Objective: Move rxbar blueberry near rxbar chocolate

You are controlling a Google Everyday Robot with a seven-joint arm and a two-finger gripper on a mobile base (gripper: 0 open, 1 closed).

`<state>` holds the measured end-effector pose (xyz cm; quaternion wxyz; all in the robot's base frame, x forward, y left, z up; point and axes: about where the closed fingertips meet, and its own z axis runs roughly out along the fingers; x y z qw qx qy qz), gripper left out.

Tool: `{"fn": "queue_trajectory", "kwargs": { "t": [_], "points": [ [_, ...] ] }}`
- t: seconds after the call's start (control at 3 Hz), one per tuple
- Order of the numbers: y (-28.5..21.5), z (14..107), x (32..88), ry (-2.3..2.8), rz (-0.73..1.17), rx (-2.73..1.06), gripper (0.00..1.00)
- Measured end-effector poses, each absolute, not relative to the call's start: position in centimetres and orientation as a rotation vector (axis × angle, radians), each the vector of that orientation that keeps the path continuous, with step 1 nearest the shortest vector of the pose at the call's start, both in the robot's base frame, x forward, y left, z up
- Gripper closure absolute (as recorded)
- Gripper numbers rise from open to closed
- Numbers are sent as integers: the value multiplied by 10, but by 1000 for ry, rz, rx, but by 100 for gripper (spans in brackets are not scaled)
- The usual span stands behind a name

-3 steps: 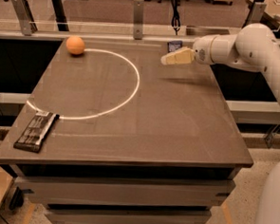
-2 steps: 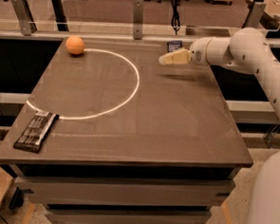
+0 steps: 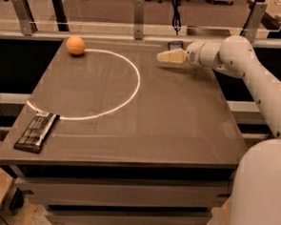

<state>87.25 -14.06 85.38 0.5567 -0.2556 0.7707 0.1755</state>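
Note:
The rxbar chocolate [image 3: 37, 131], a black-brown bar with pale lettering, lies at the table's front left corner. The rxbar blueberry [image 3: 175, 45], a small dark navy bar, lies at the table's far edge, right of the middle. My gripper [image 3: 166, 56] hovers low over the far part of the table, just in front of and slightly left of the blueberry bar, pointing left. It holds nothing that I can see. The white arm reaches in from the right.
An orange ball [image 3: 76, 45] sits at the far left of the table. A white arc [image 3: 132, 87] is painted on the dark tabletop. A metal rail with posts [image 3: 138, 11] runs behind the table's far edge.
My gripper has moved a little to the left along the far part of the table. The bars and the orange ball have not moved.

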Motion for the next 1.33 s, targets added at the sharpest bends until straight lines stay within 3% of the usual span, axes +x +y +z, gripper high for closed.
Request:
{"fn": "queue_trajectory", "kwargs": {
  "t": [0.67, 1.33],
  "points": [
    [-154, 836, 895, 1861, 353, -531, 0],
    [-157, 831, 902, 1878, 345, -525, 42]
  ]
}}
